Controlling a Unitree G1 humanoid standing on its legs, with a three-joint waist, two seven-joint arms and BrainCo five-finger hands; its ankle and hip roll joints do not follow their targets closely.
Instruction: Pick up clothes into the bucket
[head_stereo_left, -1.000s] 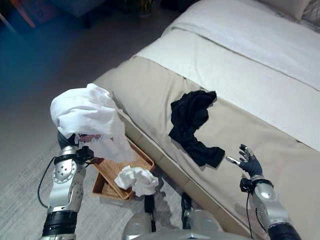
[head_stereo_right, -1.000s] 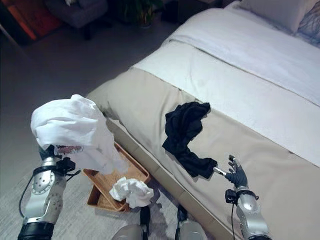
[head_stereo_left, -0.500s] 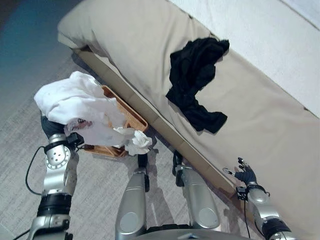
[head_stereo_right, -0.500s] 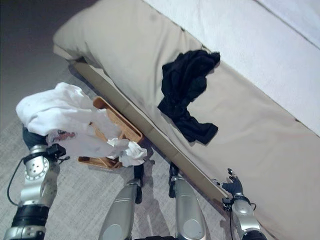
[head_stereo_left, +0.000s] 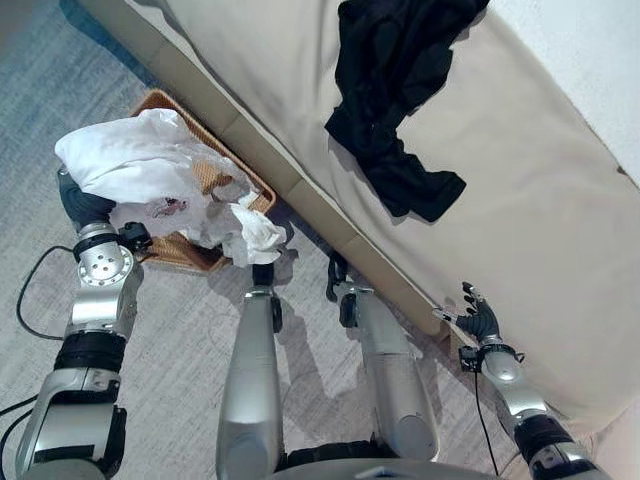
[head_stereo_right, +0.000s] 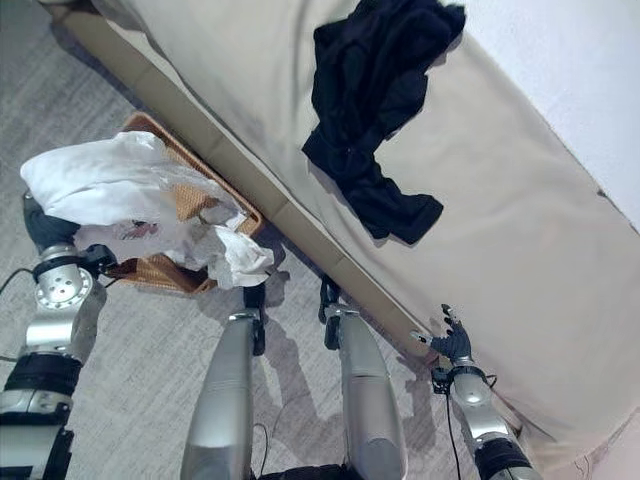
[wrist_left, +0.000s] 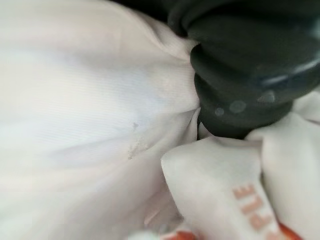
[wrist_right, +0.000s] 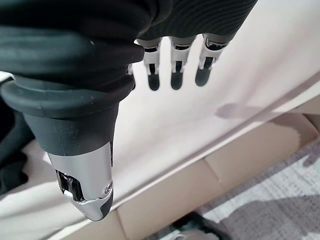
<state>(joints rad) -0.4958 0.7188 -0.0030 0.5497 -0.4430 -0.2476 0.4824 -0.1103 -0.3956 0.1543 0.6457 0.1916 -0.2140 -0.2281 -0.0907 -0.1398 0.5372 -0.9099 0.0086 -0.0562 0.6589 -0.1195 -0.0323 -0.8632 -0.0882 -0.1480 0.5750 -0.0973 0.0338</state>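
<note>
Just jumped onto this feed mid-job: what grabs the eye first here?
A big white garment bunched over the left hand, hanging above the wicker basket on the floor beside the bed. Next, the black garment sprawled on the tan cover. The right hand hovers empty at the bed's edge, its fingers straight.

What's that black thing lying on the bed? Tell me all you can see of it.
The black garment is a soft, dark, crumpled piece of clothing lying loose on the beige bed cover. It is bunched at its upper end and trails down to a flatter flap nearer the bed's edge. Nothing holds it; the right hand hangs open lower down by the bed's edge, apart from it.
</note>
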